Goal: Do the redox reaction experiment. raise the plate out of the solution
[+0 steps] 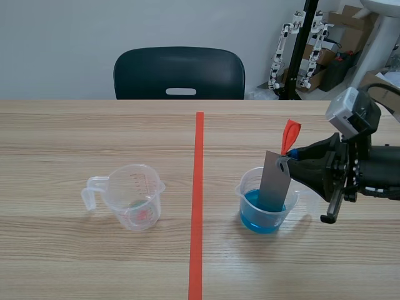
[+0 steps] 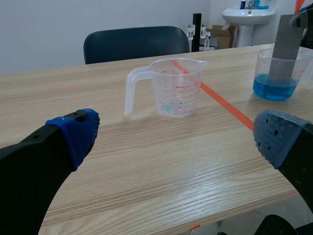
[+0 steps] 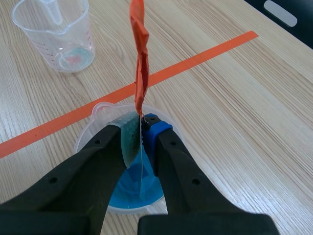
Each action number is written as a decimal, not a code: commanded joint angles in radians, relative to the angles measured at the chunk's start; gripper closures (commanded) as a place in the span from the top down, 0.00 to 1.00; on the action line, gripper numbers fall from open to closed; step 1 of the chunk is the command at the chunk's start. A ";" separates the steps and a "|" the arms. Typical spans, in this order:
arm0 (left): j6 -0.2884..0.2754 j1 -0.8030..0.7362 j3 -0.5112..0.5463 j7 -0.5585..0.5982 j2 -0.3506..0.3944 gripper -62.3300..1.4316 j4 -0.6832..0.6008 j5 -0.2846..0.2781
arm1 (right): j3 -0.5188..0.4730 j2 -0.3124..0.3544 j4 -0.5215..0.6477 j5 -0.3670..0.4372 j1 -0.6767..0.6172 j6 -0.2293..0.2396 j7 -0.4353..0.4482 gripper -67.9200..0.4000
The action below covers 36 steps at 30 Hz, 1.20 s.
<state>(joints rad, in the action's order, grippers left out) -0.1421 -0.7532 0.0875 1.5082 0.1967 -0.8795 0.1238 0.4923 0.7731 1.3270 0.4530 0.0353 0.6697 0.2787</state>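
Observation:
A grey metal plate (image 1: 275,181) with an orange-red tab (image 1: 290,135) at its top stands in a clear cup (image 1: 267,206) of blue solution (image 1: 262,211). Its lower end dips into the liquid. My right gripper (image 1: 286,164) comes in from the right and is shut on the plate's upper edge. In the right wrist view the thin plate (image 3: 141,147) is pinched between the pads (image 3: 152,126), with the tab (image 3: 139,58) rising ahead. My left gripper (image 2: 171,142) hangs open over the table's near left side, with nothing between its fingers.
An empty clear measuring cup (image 1: 132,195) with a handle stands left of the orange-red tape line (image 1: 197,206). A dark chair (image 1: 179,74) is behind the table's far edge. Boxes and a stand are at the back right.

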 commanded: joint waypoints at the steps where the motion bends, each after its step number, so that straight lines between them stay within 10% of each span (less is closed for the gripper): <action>1: -0.002 -0.008 0.001 0.046 -0.002 1.00 -0.013 -0.004 | -0.013 0.014 0.008 -0.008 0.009 0.000 -0.019 0.02; 36: -0.003 0.008 0.001 0.046 0.000 1.00 -0.016 0.021 | -0.013 0.014 0.008 -0.008 0.009 0.000 -0.019 0.02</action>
<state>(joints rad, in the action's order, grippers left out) -0.1425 -0.7418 0.0875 1.5082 0.1967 -0.8795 0.1368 0.4923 0.7731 1.3270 0.4530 0.0353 0.6697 0.2787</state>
